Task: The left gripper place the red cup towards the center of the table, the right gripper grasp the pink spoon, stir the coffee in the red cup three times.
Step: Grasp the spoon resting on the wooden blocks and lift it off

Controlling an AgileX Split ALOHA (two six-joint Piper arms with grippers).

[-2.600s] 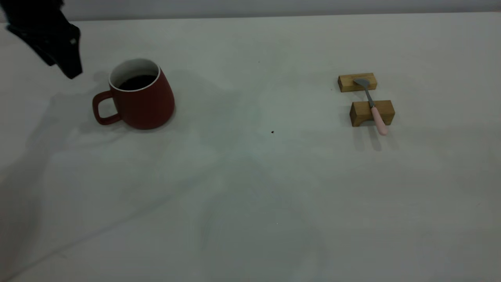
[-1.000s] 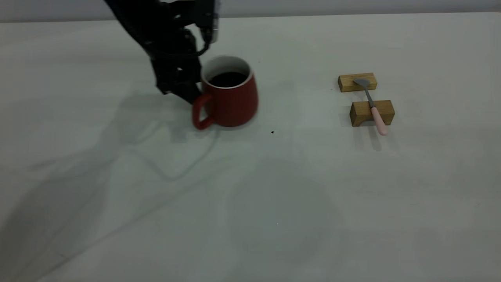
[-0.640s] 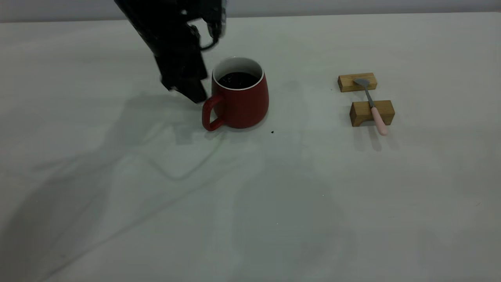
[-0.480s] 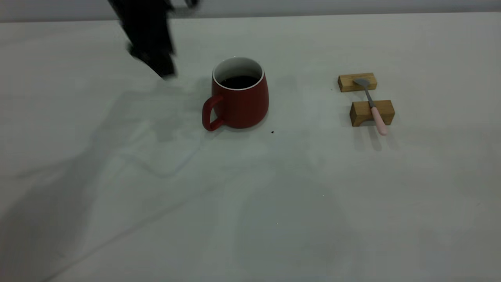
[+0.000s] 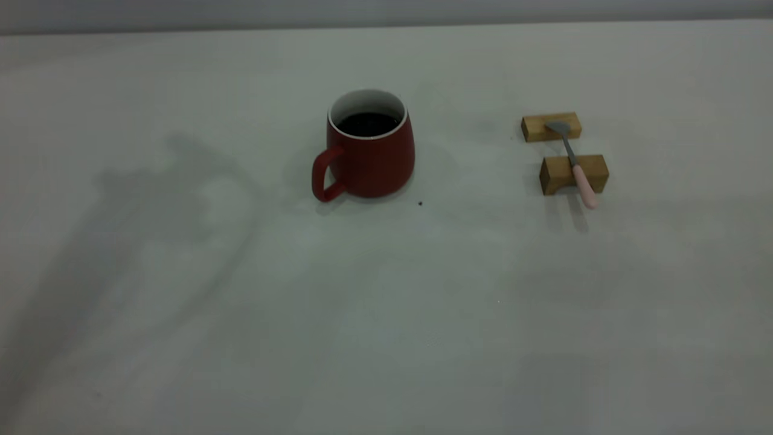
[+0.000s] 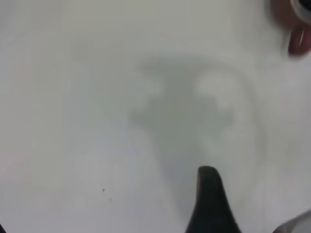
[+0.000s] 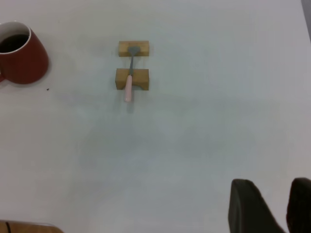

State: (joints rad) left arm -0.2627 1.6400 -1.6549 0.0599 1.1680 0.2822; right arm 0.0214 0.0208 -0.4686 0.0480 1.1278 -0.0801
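Observation:
The red cup (image 5: 369, 158) stands upright near the middle of the table (image 5: 386, 314), handle toward the front left, with dark coffee (image 5: 368, 124) inside. The pink spoon (image 5: 575, 164) lies across two wooden blocks, pink handle toward the front. Neither gripper shows in the exterior view. In the left wrist view my left gripper (image 6: 243, 208) hangs over bare table with one dark finger (image 6: 210, 204) showing, well away from the cup (image 6: 294, 29) and holding nothing. My right gripper (image 7: 272, 187) hovers open and far from the spoon (image 7: 129, 80) and the cup (image 7: 23, 60).
Two tan wooden blocks (image 5: 551, 127) (image 5: 574, 174) carry the spoon at the right of the table. A small dark speck (image 5: 420, 203) lies just in front of the cup. A brown edge (image 7: 24, 227) shows at one corner of the right wrist view.
The left gripper carried the cup from the left to near the table's centre, let go of it, and pulled back out of the exterior view. The spoon has not moved.

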